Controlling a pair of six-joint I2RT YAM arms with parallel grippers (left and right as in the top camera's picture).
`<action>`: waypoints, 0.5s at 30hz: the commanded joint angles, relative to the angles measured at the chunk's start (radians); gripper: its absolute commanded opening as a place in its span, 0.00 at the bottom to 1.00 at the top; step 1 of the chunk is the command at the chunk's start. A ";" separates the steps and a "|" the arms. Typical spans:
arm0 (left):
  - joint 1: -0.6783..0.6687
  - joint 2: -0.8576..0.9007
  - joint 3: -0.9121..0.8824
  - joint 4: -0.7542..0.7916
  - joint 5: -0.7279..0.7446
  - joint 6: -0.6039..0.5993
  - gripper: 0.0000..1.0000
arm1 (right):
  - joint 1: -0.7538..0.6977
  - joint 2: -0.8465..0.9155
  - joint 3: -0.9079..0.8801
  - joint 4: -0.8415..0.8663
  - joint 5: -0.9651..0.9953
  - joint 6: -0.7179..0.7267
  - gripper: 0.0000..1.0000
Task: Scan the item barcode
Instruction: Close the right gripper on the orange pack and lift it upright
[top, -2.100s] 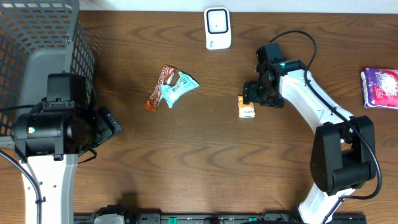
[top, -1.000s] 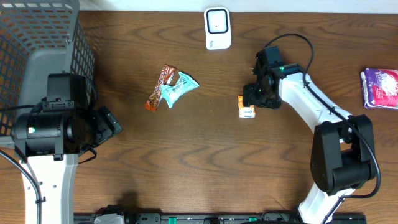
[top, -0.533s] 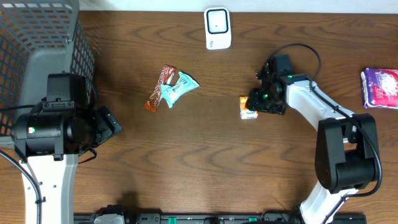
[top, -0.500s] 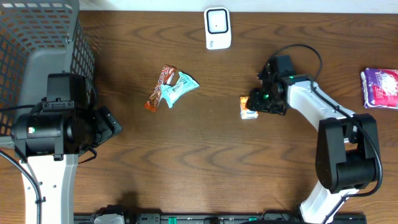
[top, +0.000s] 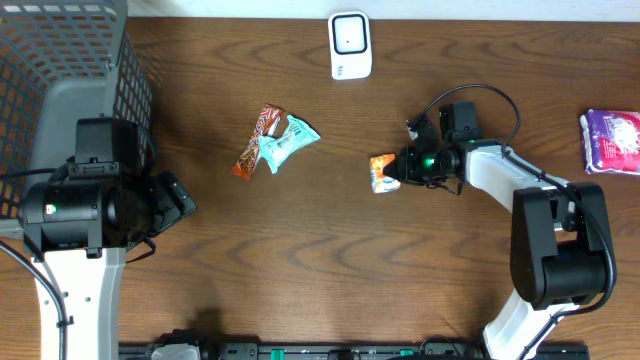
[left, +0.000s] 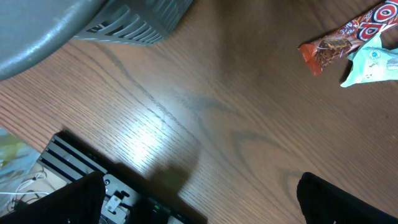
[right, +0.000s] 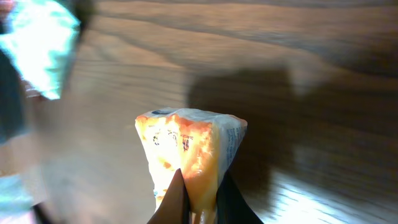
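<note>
Right gripper (top: 403, 166) pinched shut on the tail of the orange packet (top: 382, 173), which juts ahead of the jaws; left gripper (top: 178, 203) jaws wide; suggest a firm pinch while presenting the barcode face to the white scanner (top: 350, 45).

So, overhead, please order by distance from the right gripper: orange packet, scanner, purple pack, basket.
1. Orange packet, held in the right gripper.
2. Scanner, at the far edge.
3. Purple pack, at the right edge.
4. Basket, far left corner.
</note>
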 joint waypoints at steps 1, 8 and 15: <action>0.005 -0.001 -0.001 -0.004 -0.015 -0.010 0.98 | -0.034 0.008 -0.003 0.034 -0.258 -0.002 0.01; 0.005 -0.001 -0.001 -0.003 -0.015 -0.010 0.98 | -0.040 0.008 -0.003 0.077 -0.435 -0.003 0.01; 0.005 -0.001 -0.001 -0.004 -0.015 -0.010 0.98 | -0.042 0.008 -0.003 0.095 -0.565 -0.072 0.01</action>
